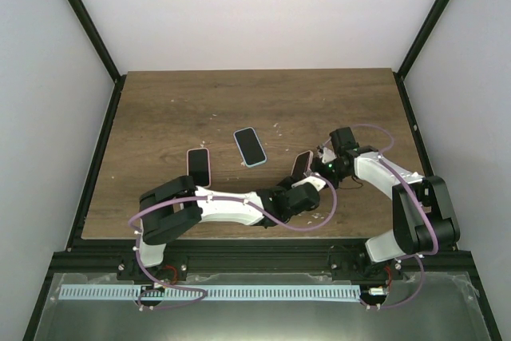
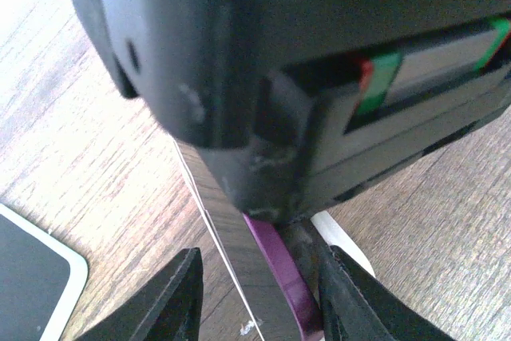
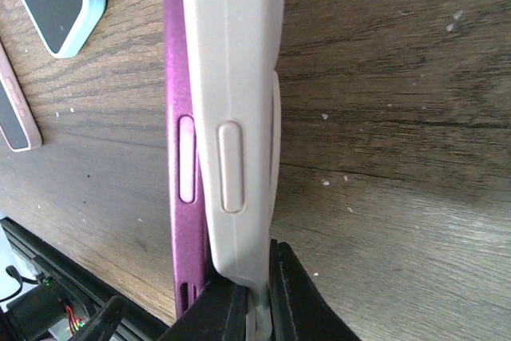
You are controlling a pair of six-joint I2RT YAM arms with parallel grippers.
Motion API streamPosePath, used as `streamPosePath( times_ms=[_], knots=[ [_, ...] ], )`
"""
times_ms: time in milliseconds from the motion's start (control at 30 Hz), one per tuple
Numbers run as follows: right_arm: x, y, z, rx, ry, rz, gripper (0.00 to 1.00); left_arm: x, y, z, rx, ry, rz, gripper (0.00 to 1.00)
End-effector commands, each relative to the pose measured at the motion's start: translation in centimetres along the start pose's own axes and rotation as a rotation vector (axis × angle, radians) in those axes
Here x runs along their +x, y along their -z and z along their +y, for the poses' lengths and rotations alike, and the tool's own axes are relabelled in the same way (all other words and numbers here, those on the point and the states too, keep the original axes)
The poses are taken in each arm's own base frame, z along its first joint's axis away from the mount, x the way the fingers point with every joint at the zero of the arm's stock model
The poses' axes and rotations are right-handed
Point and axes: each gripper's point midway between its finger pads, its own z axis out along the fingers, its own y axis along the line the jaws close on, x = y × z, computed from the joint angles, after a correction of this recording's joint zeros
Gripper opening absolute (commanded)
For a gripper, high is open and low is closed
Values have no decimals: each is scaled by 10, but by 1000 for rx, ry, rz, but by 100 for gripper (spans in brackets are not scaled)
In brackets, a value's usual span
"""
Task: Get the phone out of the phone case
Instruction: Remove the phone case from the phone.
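Case (image 3: 239, 77) between right jaws, phone (image 3: 177, 53) alongside

Three phones on or over the table (image 1: 160, 101). The left phone (image 1: 199, 165) lies flat near the middle. The middle phone (image 1: 250, 146) lies flat just right of it and a little farther back. The third phone (image 1: 302, 164) is right of both and tilted up off the table. The left gripper (image 1: 303, 183) is on its near side and the right gripper (image 1: 319, 167) on its right. In the right wrist view the case (image 3: 239, 77) lies against this phone's right side, its near end between the right gripper's fingers.
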Motion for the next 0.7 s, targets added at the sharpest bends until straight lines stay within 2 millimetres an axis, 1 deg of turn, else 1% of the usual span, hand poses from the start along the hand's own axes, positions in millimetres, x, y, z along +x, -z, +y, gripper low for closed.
streamPosePath(
  times_ms=[0, 167, 300, 333, 400, 500, 667],
  knots=[
    [2, 4, 9, -49, -5, 16, 1, 27, -11, 12, -86, -86, 67, 39],
    [0, 5, 10, -62, -15, 15, 1, 33, -14, 13, -105, -115, 86, 32],
    [1, 6, 9, -70, -22, 16, 1, 38, -14, 17, -131, -118, 95, 38],
    [1, 5, 10, -74, -22, 18, 1, 39, -15, 17, -133, -122, 98, 38],
    [2, 5, 10, -78, -23, 18, 1, 42, -16, 16, -134, -135, 107, 31],
    [1, 5, 9, -77, -20, 18, 1, 44, -17, 16, -132, -141, 111, 15],
    [-2, 6, 5, -49, -10, -1, 1, 30, -9, 19, -121, -97, 68, 0]
  ],
)
